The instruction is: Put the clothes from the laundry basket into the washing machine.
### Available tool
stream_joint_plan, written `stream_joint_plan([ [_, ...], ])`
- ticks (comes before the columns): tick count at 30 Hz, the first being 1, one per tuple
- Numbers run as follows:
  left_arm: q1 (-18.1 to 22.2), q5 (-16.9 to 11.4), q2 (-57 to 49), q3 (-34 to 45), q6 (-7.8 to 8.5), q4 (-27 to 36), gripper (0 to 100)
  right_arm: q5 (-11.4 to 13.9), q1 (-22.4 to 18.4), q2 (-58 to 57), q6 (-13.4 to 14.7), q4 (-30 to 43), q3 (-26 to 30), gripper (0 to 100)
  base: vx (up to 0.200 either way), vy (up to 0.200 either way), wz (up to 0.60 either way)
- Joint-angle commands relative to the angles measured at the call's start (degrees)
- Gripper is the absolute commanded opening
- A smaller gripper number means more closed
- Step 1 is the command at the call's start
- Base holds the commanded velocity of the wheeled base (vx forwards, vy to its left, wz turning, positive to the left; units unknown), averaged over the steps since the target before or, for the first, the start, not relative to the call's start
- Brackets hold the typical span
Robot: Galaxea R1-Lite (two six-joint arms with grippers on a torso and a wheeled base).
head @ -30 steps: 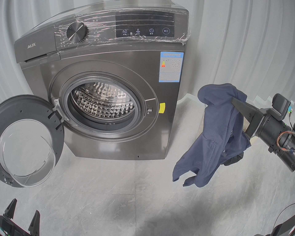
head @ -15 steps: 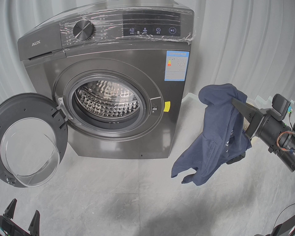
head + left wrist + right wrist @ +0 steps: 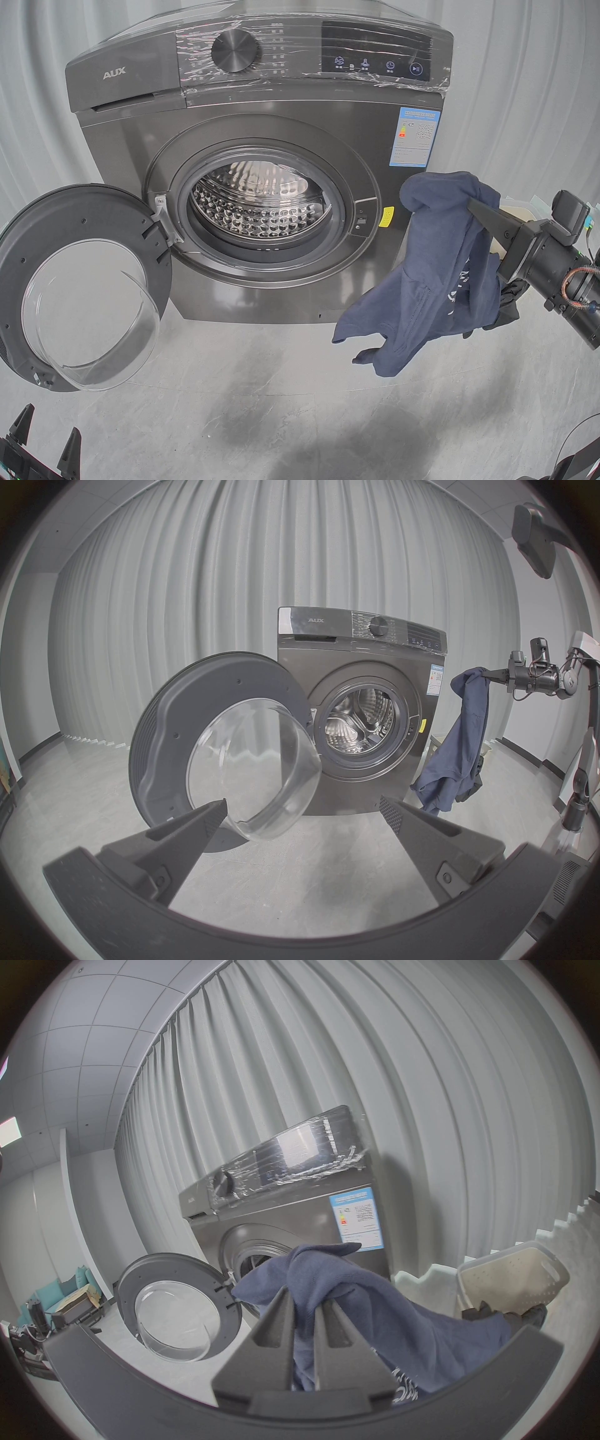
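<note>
Curtain [image 3: 531, 94] backdrop | washing machine [image 3: 262, 125], blue label [image 3: 414, 137] | right fingers [image 3: 497, 222] clamp navy garment [image 3: 437, 262] | left fingers [image 3: 181, 836] apart

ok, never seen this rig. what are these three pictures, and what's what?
A wheeled robot with two arms, each ending in a two-finger gripper. One picture looks down from its head; the other two look out from each wrist. On the floor stands a washer, door swung open, no clothes visible in the drum. The right gripper is shut on a navy garment hanging beside the washer. The left gripper is open and empty, low, facing the door. A beige basket sits on the floor right of the washer.
</note>
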Motion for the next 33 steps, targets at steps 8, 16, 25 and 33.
stream_joint_plan([
  [8, 0.0, 0.0, -0.8, 0.9, -0.02, 0.0, 100, 1.1, 0.7, 0.0, -0.2, -1.6, -0.3, 0, 0.000, 0.000, 0.00],
  [16, 0.0, 0.0, -0.8, 0.9, -0.02, 0.0, 100, 1.2, 0.7, 0.2, 0.0, -2.0, -0.3, 0, 0.000, 0.000, 0.00],
  [25, 0.0, 0.0, -0.8, 0.9, -0.02, 0.0, 100, 1.1, 0.7, 1.9, 0.4, -2.3, 0.2, 0, 0.000, 0.000, 0.00],
  [33, 0.0, 0.0, -0.8, 0.9, -0.02, 0.0, 100, 1.1, 0.6, 2.6, 0.6, -2.3, 0.5, 0, 0.000, 0.000, 0.00],
])
